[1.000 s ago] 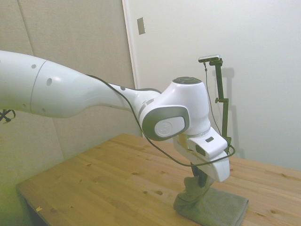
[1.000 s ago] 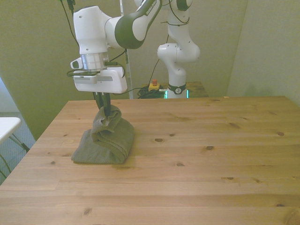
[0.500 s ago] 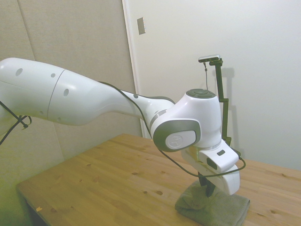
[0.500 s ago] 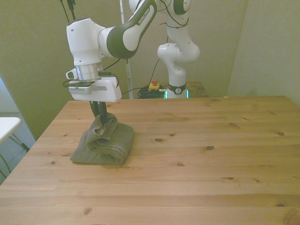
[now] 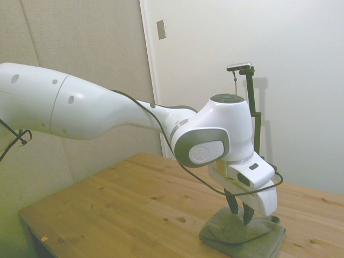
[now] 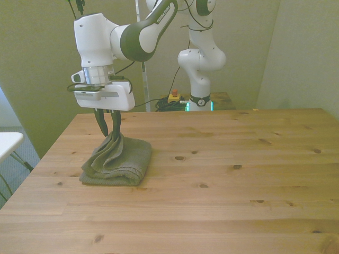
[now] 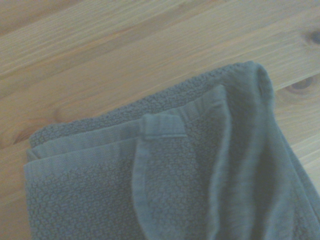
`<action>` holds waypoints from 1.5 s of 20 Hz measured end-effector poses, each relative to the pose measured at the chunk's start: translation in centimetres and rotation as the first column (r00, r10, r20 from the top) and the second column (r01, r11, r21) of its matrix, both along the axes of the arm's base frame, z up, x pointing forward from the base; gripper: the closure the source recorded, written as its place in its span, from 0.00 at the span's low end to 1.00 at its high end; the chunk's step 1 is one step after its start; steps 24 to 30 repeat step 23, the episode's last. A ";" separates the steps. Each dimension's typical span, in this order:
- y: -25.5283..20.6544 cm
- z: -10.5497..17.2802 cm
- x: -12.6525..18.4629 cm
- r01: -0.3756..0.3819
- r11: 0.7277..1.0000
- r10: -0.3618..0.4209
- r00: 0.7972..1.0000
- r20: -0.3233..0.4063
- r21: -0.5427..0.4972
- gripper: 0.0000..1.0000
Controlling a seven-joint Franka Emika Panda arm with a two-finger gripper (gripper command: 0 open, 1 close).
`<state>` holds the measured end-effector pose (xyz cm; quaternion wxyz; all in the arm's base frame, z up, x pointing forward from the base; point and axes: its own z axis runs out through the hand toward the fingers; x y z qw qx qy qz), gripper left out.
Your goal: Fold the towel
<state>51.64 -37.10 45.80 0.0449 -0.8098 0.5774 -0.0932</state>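
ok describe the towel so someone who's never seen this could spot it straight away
On the wooden table, look toward the front view's left, under the white arm's end effector. The towel is the soft grey-brown folded bundle there, the only cloth on the bare wood.

Gripper (image 6: 109, 128) let go w/ fingers spread; towel (image 6: 117, 161) corner dropped onto the folded stack.
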 end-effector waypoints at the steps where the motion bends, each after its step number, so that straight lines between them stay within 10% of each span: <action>1: 0.4 0.7 -0.1 0.003 1.000 -0.003 1.000 -0.005 -0.014 0.00; 10: 10.0 5.2 1.2 -0.040 0.993 0.038 0.999 -0.016 -0.107 0.00; 23: 26.7 -0.5 9.6 -0.206 0.978 0.208 0.977 -0.038 0.043 0.00; 30: 26.7 -0.5 9.6 -0.206 0.978 0.208 0.977 -0.038 0.043 0.00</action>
